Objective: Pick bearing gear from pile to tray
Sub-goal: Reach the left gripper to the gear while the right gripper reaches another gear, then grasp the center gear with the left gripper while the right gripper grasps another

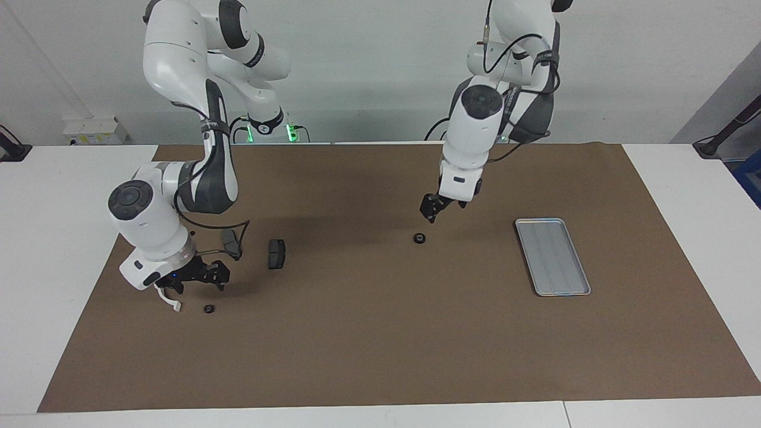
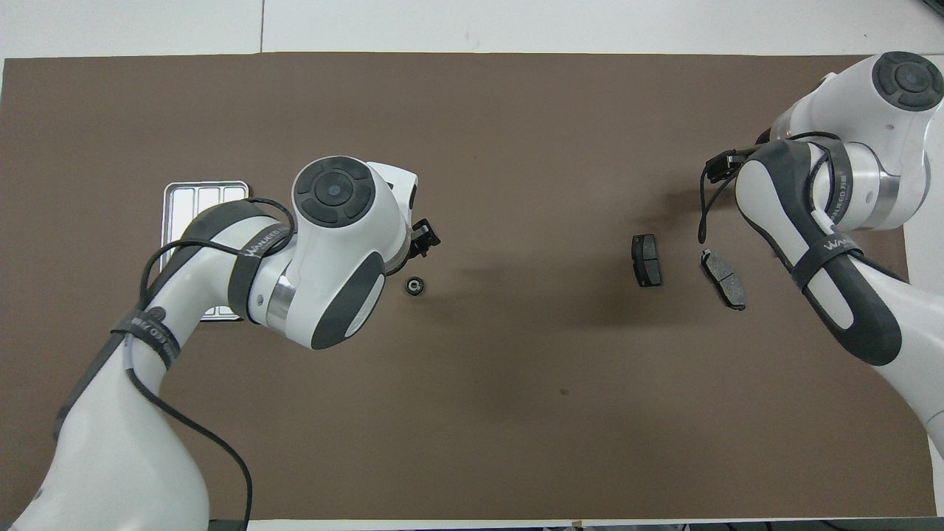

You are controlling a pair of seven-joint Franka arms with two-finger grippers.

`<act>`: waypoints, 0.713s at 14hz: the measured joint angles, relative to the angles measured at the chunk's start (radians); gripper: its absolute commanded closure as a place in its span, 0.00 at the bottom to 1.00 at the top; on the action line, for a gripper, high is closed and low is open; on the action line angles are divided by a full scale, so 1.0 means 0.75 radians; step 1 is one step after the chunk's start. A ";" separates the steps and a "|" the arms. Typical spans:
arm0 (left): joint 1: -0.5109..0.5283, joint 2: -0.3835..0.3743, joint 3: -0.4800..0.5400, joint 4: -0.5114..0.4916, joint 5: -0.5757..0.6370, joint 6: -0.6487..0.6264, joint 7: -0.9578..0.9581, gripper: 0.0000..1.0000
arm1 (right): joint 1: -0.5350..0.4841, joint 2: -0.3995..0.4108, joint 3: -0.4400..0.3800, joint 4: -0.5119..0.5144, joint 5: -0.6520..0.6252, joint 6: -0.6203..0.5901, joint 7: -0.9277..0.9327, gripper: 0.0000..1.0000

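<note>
The bearing gear (image 1: 420,238) (image 2: 415,285), a small black ring, lies alone on the brown mat mid-table. My left gripper (image 1: 432,212) (image 2: 427,239) hangs open just above it, a little to the side away from the robots, and does not touch it. The silver tray (image 1: 553,257) (image 2: 200,193) lies toward the left arm's end, half covered by the left arm in the overhead view. The pile sits at the right arm's end: a white bracket (image 1: 171,302), two brake pads (image 1: 276,254) (image 2: 646,259) and a tiny black piece (image 1: 208,309). My right gripper (image 1: 199,282) hovers open and low over the bracket.
The second brake pad (image 1: 230,243) (image 2: 723,278) lies beside the right arm's wrist. A brown mat (image 1: 380,356) covers the table, with white tabletop around it. In the overhead view the right arm hides the bracket and the tiny black piece.
</note>
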 measured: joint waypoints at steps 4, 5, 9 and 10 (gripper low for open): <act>-0.012 0.074 0.001 -0.049 0.000 0.155 -0.054 0.00 | -0.004 0.054 0.000 0.000 0.000 0.082 0.010 0.00; -0.014 0.074 0.001 -0.063 0.000 0.167 -0.056 0.00 | -0.004 0.061 0.000 0.000 0.000 0.083 0.019 0.00; -0.023 0.073 0.001 -0.138 0.000 0.253 -0.061 0.13 | -0.004 0.087 0.000 0.000 0.000 0.133 0.041 0.00; -0.025 0.073 0.001 -0.148 0.000 0.264 -0.062 0.16 | -0.004 0.095 0.000 0.001 0.000 0.140 0.042 0.00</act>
